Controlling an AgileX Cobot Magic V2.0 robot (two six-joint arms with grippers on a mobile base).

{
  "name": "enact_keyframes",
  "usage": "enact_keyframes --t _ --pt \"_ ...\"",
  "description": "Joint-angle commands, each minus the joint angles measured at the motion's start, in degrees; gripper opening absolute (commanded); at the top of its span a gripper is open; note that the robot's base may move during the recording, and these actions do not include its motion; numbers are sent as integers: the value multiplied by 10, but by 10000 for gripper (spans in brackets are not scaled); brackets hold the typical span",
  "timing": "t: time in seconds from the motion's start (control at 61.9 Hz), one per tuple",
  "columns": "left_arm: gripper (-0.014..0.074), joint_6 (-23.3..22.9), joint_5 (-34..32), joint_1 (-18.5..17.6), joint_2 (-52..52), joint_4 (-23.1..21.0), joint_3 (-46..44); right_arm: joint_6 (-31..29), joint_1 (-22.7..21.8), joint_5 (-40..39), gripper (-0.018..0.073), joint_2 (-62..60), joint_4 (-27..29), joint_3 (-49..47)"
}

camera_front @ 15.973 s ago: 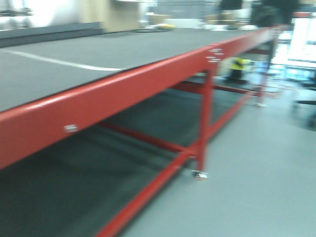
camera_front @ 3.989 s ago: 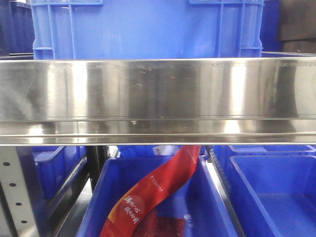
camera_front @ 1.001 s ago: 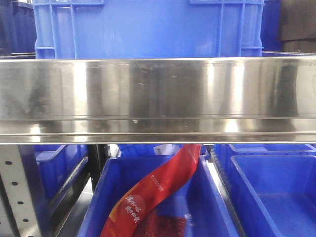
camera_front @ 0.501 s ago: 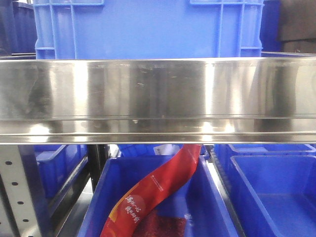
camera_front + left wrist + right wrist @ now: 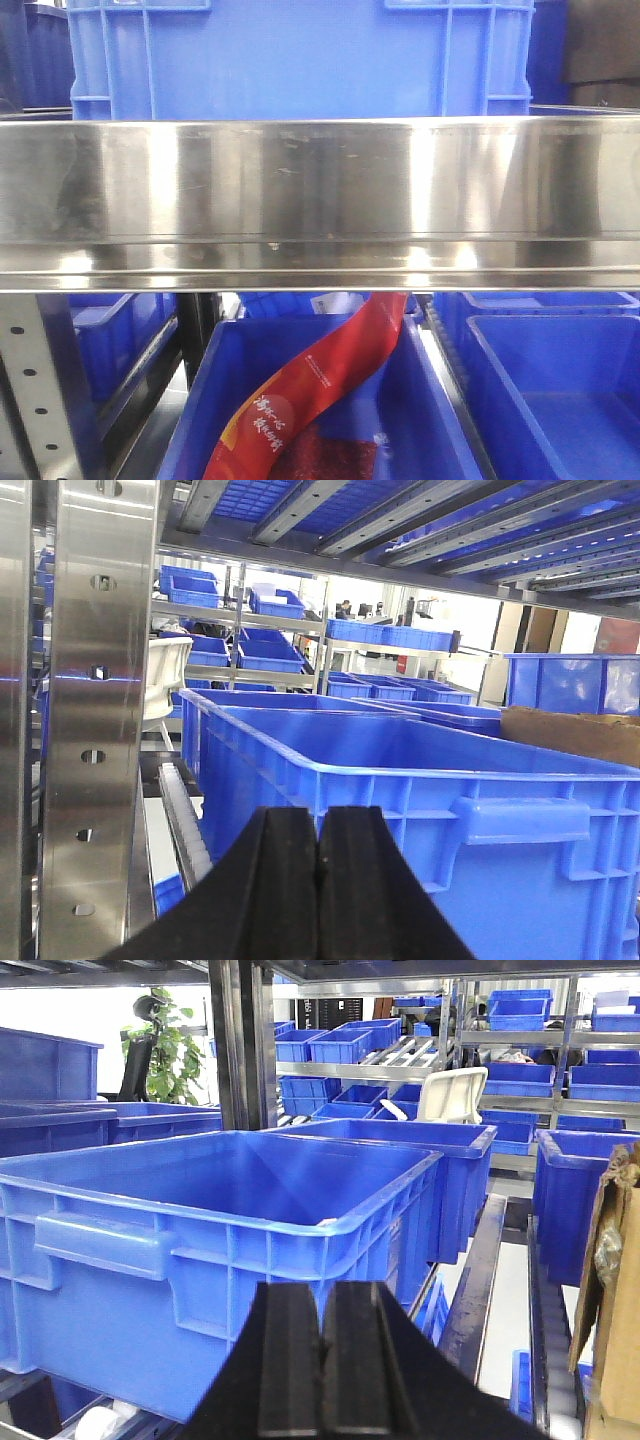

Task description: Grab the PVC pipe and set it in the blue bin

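In the right wrist view a large blue bin (image 5: 200,1210) stands on the rack, ahead and to the left of my right gripper (image 5: 322,1295), whose black fingers are pressed together with nothing between them. A rounded off-white end, the PVC pipe (image 5: 95,1423), peeks out under that bin's near corner at the lower left. My left gripper (image 5: 319,825) is also shut and empty, pointing at the wall of a blue bin (image 5: 420,790) close in front. The front view shows a blue bin (image 5: 300,60) on top of a steel shelf beam (image 5: 320,200).
A perforated steel upright (image 5: 95,730) stands close on the left. Under the beam, a blue bin holds a red package (image 5: 320,380). A cardboard box (image 5: 610,1290) is at the right edge. A white chair-like shell (image 5: 450,1095) sits among distant racks of blue bins.
Sixteen seconds ago the front view showed a red-framed table; it now faces the steel shelf and bins. Over the last second nothing has visibly moved.
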Motion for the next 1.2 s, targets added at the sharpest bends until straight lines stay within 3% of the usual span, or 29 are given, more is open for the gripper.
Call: enact_keyframes --t 0.0,0.404,0.824,1.114,1.179 --pt "-111 0 -12 3 -2 0 2 1 -3 -16 -168 -3 -1 2" --pt "-111 0 -12 3 -2 0 2 1 -8 -3 -168 -24 -1 18" --pt "-111 0 -12 3 -2 0 2 1 -187 -10 -168 -195 -1 211" --pt "-111 0 -9 3 -2 0 2 1 -201 -128 -168 -261 5 335" --pt "-111 0 -9 3 -2 0 2 1 -201 -106 -168 -261 10 335"
